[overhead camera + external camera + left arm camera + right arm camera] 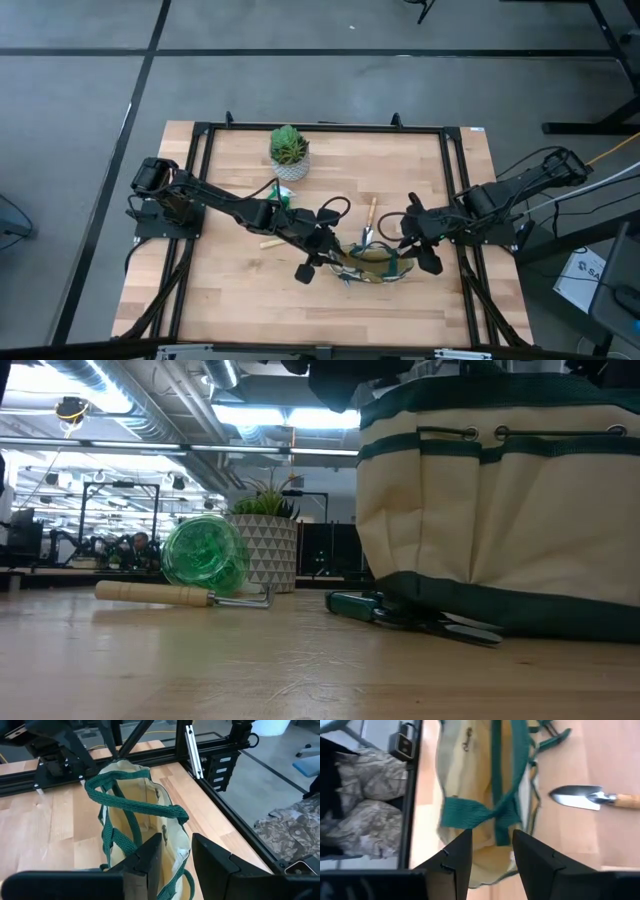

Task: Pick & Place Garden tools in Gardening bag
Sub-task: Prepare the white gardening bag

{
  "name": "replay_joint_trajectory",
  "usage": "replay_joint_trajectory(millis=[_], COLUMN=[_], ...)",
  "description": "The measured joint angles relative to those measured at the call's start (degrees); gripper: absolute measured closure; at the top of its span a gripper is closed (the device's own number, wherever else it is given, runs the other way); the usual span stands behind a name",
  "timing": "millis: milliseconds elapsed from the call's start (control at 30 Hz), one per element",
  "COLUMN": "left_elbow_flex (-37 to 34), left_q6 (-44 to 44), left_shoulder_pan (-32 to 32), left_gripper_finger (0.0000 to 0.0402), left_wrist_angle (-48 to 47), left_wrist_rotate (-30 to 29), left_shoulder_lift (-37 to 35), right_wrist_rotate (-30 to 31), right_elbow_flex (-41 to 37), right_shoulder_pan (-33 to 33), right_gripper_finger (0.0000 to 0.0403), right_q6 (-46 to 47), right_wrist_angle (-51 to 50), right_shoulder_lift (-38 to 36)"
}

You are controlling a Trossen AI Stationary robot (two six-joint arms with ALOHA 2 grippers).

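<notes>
Both grippers, left point(175, 865) and right point(491, 860), straddle opposite rims of the bag point(372, 262) near the table's point(230, 300) front edge (no tool inside yet); uneven pulling could tip it onto the shears point(410, 612).

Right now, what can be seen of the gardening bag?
The gardening bag is beige canvas with dark green trim, outer pockets, metal eyelets and green webbing handles. It stands upright and open on the wooden table, toward the right. The left gripper and right gripper each straddle its rim. Pruning shears lie against its base.
</notes>
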Motion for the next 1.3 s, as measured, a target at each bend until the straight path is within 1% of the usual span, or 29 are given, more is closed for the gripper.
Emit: replay_joint_trajectory(millis=[267, 433, 533, 633, 800, 833, 1000, 1067, 1167, 1300], left_elbow_flex=[0.0, 0.0, -0.02, -0.02, -0.02, -0.02, -0.02, -0.01, 0.48, 2.72], left_q6=[0.0, -0.01, 0.0, 0.0, 0.0, 0.0, 0.84, 0.3, -1.21, -5.32], left_shoulder_pan=[0.02, 0.02, 0.0, 0.02, 0.02, 0.02, 0.02, 0.0, 0.0, 0.02], left_gripper_finger=[0.03, 0.0299, 0.0298, 0.0299, 0.0301, 0.0301, 0.0301, 0.0302, 0.0302, 0.0302], left_wrist_angle=[0.01, 0.07, 0.27, 1.09, 5.2, 5.54, 7.39, 7.67, 6.98, 5.33], left_wrist_rotate=[0.0, -0.11, -2.15, -4.82, -5.57, -5.57, -5.72, -6.7, -9.1, -9.06], left_shoulder_lift=[0.0, 0.0, 0.0, 0.0, 0.0, 0.0, 0.12, 0.58, 2.29, 5.54], right_wrist_rotate=[4.06, 4.06, 3.81, 2.64, 2.53, 2.53, 3.4, 4.21, 4.32, 4.49], right_elbow_flex=[0.0, 0.0, 0.0, 0.0, 0.0, 0.0, -0.02, -0.02, -0.02, -0.02], right_shoulder_pan=[0.02, 0.02, 0.02, 0.03, 0.04, 0.04, 0.02, 0.03, 0.0, 0.0], right_gripper_finger=[0.0259, 0.0259, 0.0262, 0.0287, 0.0375, 0.0388, 0.0395, 0.0396, 0.0396, 0.0397], right_q6=[0.0, 0.0, 0.0, -0.14, -0.04, -0.18, -0.2, -0.19, -0.2, -0.2], right_wrist_angle=[-3.82, -3.67, -3.74, -3.66, -3.44, -3.43, -3.24, -2.59, -0.72, 0.79], right_shoulder_lift=[2.3, 5.12, 6.58, 7.56, 7.8, 7.8, 7.8, 7.82, 7.85, 7.85])
